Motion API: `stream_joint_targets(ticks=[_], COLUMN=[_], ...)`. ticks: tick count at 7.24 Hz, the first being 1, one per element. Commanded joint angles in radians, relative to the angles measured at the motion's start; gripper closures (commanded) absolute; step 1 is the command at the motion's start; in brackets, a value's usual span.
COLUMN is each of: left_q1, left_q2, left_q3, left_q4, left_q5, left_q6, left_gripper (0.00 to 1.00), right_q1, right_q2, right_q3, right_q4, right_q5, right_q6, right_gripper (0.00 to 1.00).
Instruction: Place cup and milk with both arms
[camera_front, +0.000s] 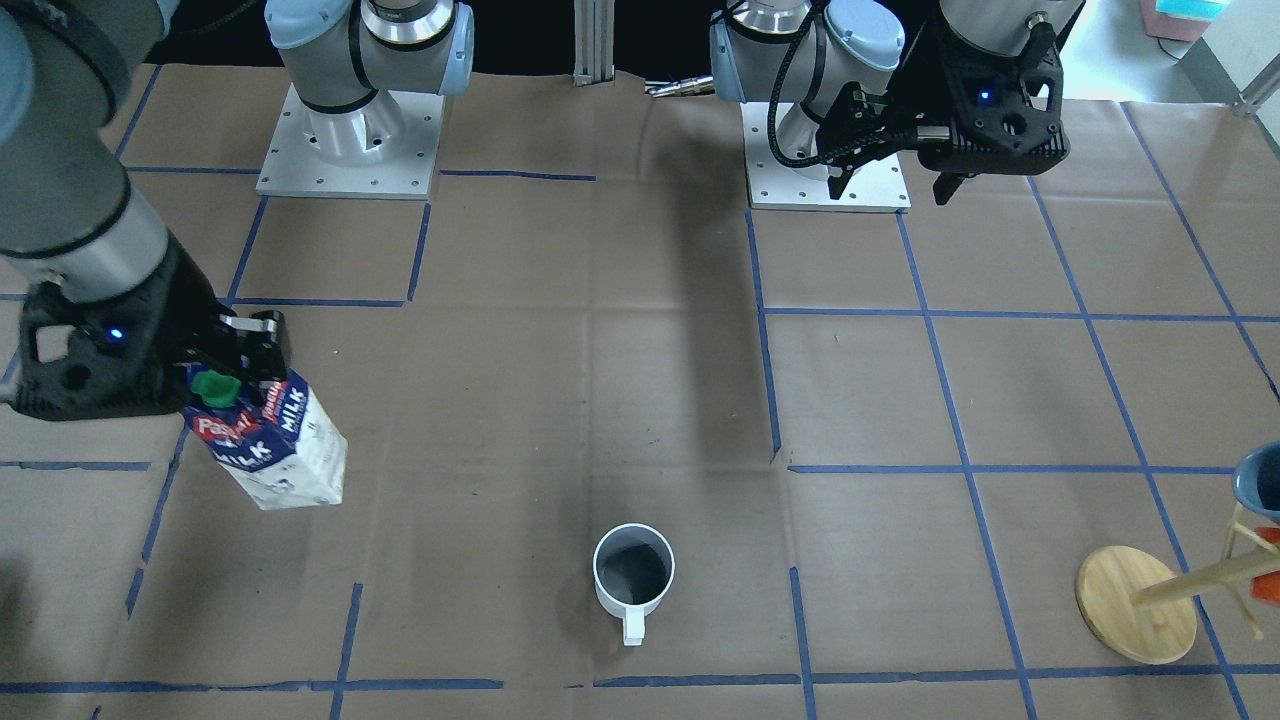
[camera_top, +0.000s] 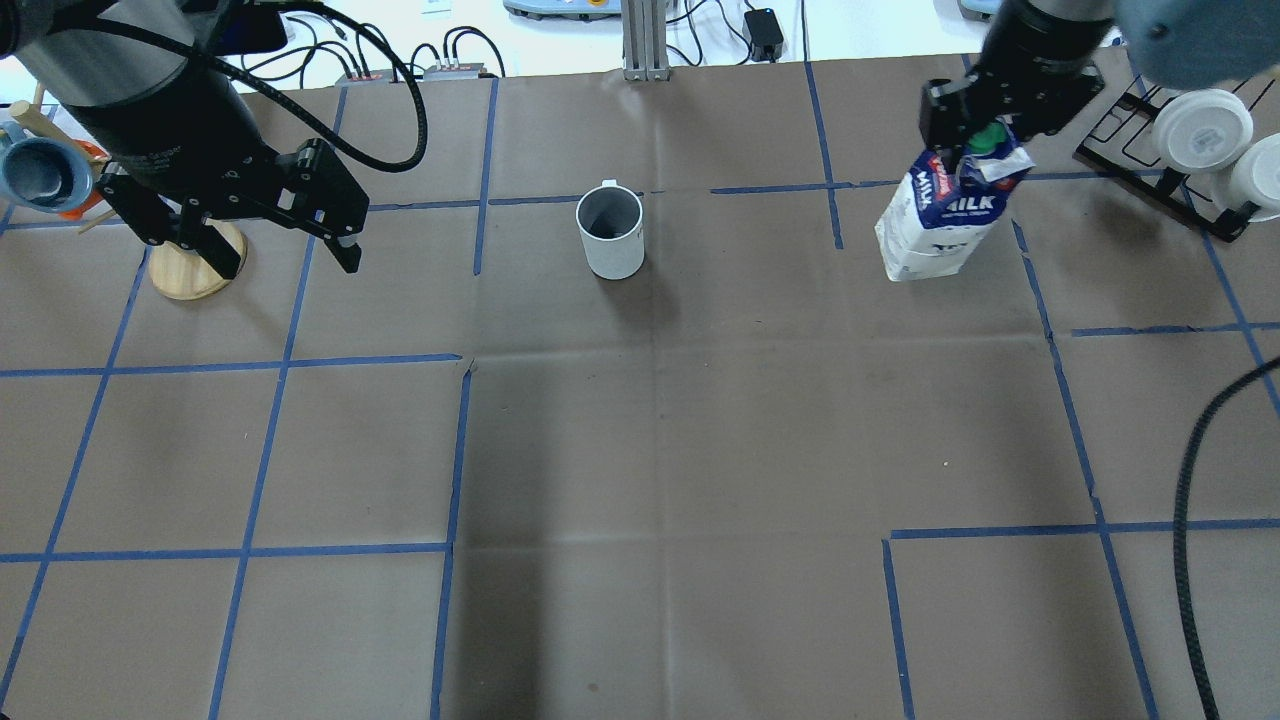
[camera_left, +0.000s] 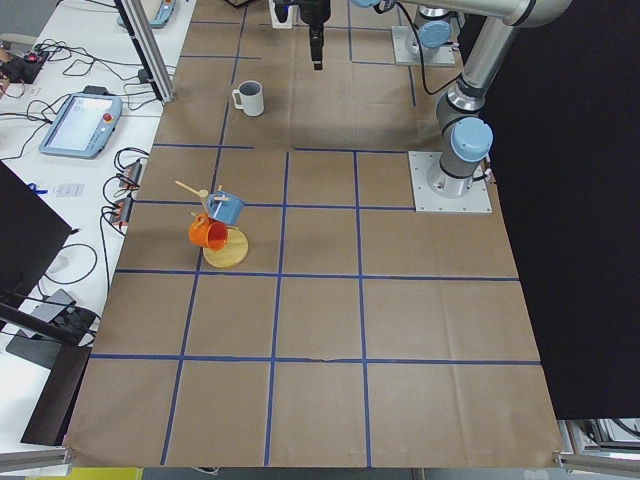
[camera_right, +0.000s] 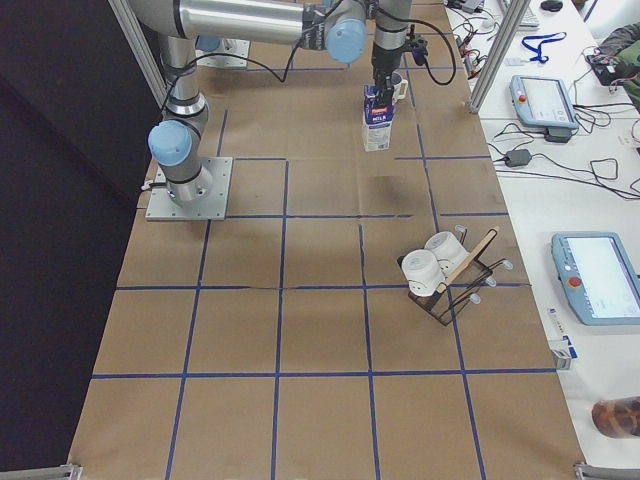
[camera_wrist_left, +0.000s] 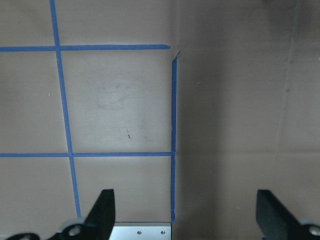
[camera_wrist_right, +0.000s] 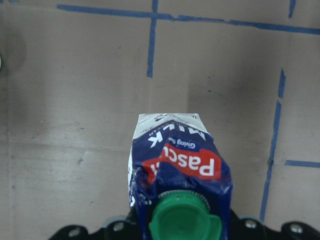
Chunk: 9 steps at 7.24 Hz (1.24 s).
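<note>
Well to robot's right of cup (camera_top: 611, 235): noted right gripper (camera_top: 975, 140) clenched on gable top of milk (camera_top: 940, 225), carton about upright, green cap uppermost. Well to cup's left: noted left gripper (camera_top: 288, 258) above table, fingers (camera_wrist_left: 102, 210) spread wide, empty. Cup upright, untouched.

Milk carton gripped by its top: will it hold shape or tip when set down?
Likely soft: the milk looks crumpled at the gable where the right claw pinches it. Tall and narrow, so it probably tips if released unevenly. Weight can't be judged.
</note>
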Motion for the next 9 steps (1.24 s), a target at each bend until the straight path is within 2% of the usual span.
stream_joint_targets(ticks=[1,3,4,8,9], left_q1=[-0.002,-0.004,-0.004,-0.008,-0.008], left_q2=[0.001,-0.001,-0.001,-0.008,-0.007], left_q3=[-0.002,-0.002,-0.002,0.000,0.000], left_q4=[0.010,0.012,0.012,0.030,0.030], left_q5=[0.000,0.001,0.001,0.000,0.000], left_q6=[0.007,0.009,0.016,0.035,0.033], left_gripper=[0.00,0.00,0.00,0.00,0.00], right_q1=[0.181,0.244,0.266,0.308,0.308], right_q2=[0.253,0.402,0.448,0.490,0.493], right_q3=[-0.283,-0.457,-0.497,-0.502,-0.502], right_q4=[0.045,0.080,0.084,0.084,0.084], right_q5=[0.000,0.004,0.004,0.007,0.007], right_q6=[0.200,0.263,0.306,0.355,0.356], right_gripper=[0.51,0.51,0.51,0.51,0.16])
